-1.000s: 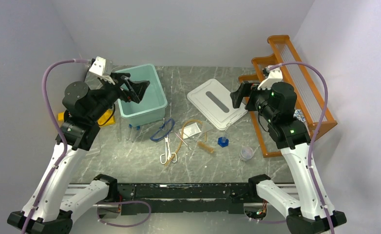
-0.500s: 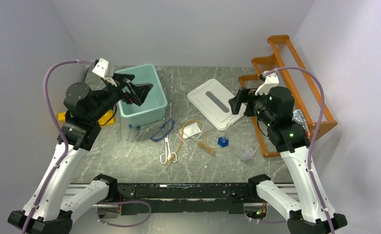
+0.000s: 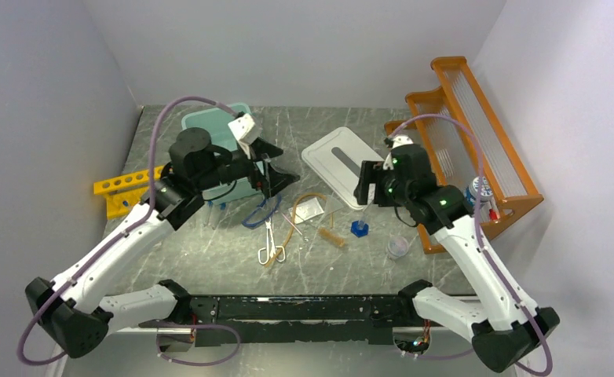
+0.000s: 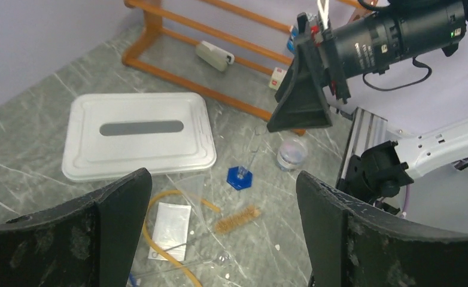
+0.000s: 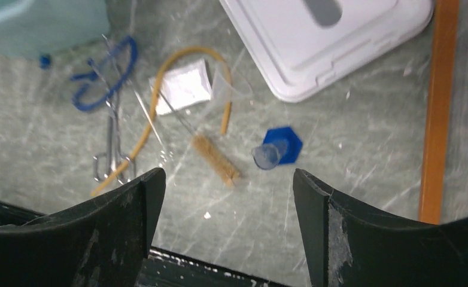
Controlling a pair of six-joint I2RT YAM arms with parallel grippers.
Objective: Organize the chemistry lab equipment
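**Writing.** The only label in sight is on a small jar (image 3: pixel 477 191) in the orange shelf (image 3: pixel 418 100), right of the white lid (image 3: pixel 343 161). It is too small to read.

**Tools.**
- Left gripper (image 3: pixel 280 166): fingers spread wide with nothing between them, raised left of the lid and at the right side of the teal bin (image 3: pixel 210 118).
- Right gripper (image 3: pixel 363 182): fingers apart and empty, raised over the lid's near right corner.

**Equipment.** Most of it lies on the table (image 3: pixel 210 259), on the near side of the lid, below and between the two grippers.
- Tan tubing (image 5: pixel 154 89) and a white packet (image 5: pixel 184 86) are just beside the lid's near edge.
- Blue-framed safety glasses and forceps (image 5: pixel 113 143) are farther left.
- The brush (image 5: pixel 216 158) is near the tan tubing.
- The blue cap (image 5: pixel 288 140) has a clear tube against it.
- The cup (image 3: pixel 398 247) is to the near right.
- The yellow rack (image 3: pixel 123 188) lies far left of the lid, beyond the left arm.

**Containers.** The left arm hides the bin's contents. Whether the cup holds anything cannot be told.
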